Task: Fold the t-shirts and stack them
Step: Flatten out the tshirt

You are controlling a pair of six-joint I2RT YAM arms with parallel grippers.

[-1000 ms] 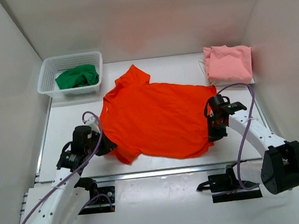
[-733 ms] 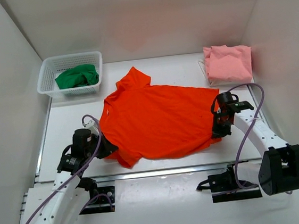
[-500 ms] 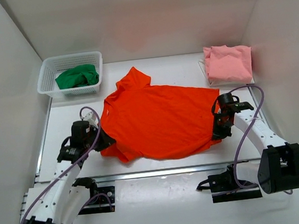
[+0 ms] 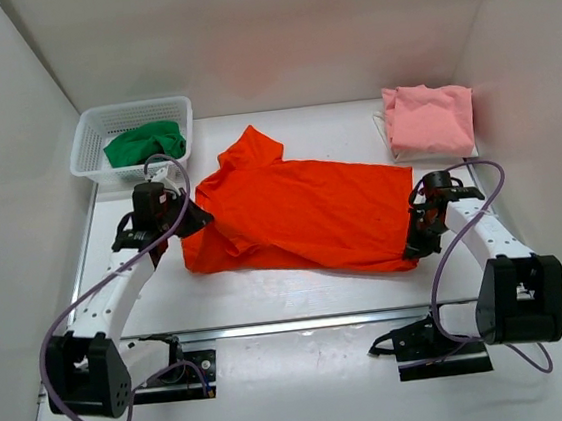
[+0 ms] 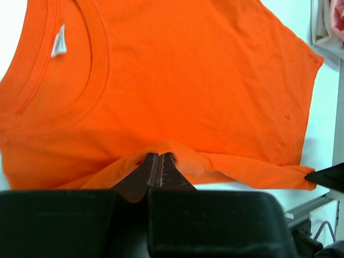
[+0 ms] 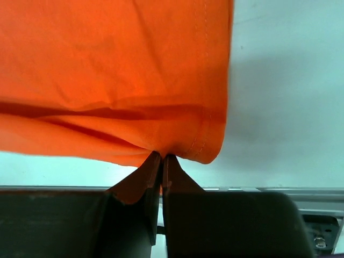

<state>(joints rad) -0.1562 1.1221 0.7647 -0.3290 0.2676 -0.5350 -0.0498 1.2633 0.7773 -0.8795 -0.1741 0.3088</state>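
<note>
Shirts first: where did they lie?

The orange shirt [image 4: 307, 218] lay spread across the middle of the table [image 4: 299, 284], mostly flat. Its collar end pointed left and its hem pointed right. Along its near left part the cloth was doubled over itself in a loose fold.

And the other two?

The green shirt [image 4: 145, 142] sat bunched in a white basket [image 4: 134, 107], beyond the orange shirt's left end and apart from it. The pink shirt [image 4: 430, 119] lay folded beyond the orange shirt's right end, also apart from it.

What of the left gripper [image 5: 159, 158]?

It was at the orange shirt's left edge, fingers squeezed together with a small ridge of orange cloth pinched between them. From the wrist view, the round collar and its white tag lay just past that pinch.

The right one?

The right gripper [image 6: 161, 157] was at the orange shirt's near right corner. Its fingers were nearly closed on the hem there, and the stitched edge curled down into them. Bare table showed to the right of that corner.

Were the arms touching each other?

No, they stood well apart, one at each end of the orange shirt.
</note>
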